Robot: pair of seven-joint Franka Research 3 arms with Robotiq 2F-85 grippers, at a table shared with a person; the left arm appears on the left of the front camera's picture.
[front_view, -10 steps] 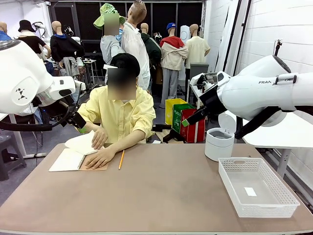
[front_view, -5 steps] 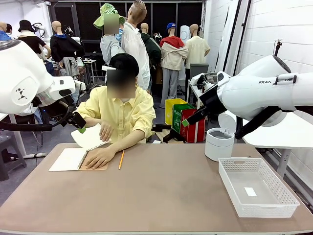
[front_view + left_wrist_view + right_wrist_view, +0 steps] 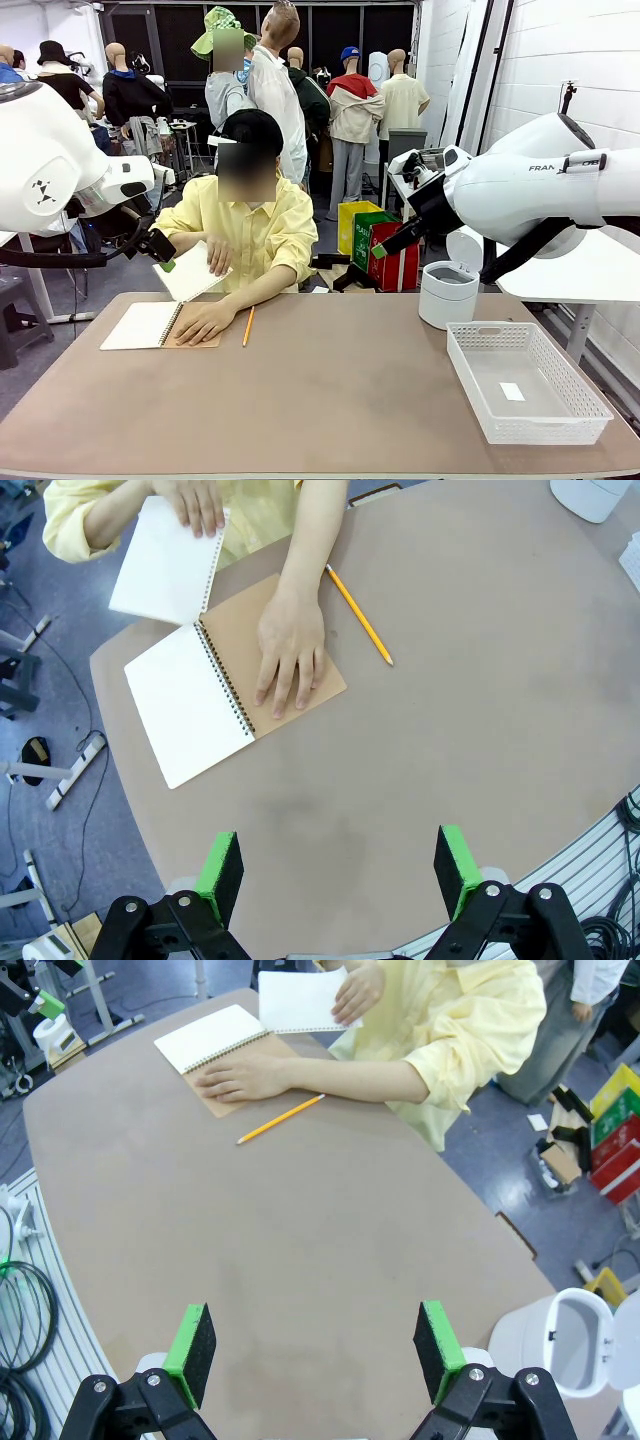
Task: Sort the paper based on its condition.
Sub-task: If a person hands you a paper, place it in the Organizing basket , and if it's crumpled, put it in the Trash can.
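A person at the far side holds up a white sheet of paper (image 3: 188, 274) (image 3: 160, 562) (image 3: 300, 1000) by one hand, its holed edge close to the spiral of an open brown-covered notebook (image 3: 140, 325) (image 3: 190, 710) (image 3: 212, 1038). The other hand presses flat on the notebook's cover. I cannot tell whether the sheet is torn free. My left gripper (image 3: 165, 258) (image 3: 338, 875) hovers open above the table's left end, near the raised sheet, holding nothing. On the right, my right gripper (image 3: 385, 245) (image 3: 314, 1348) hangs high, open and holding nothing.
A yellow pencil (image 3: 248, 326) (image 3: 358, 615) (image 3: 280, 1118) lies beside the notebook. A white mesh basket (image 3: 560, 425) with a small white label (image 3: 512, 391) sits at the right front. Behind it stands a white lidded bin (image 3: 447, 293) (image 3: 560, 1335), lid open.
The person has lifted the sheet from lying on the notebook to standing tilted above it. Neither arm has moved.
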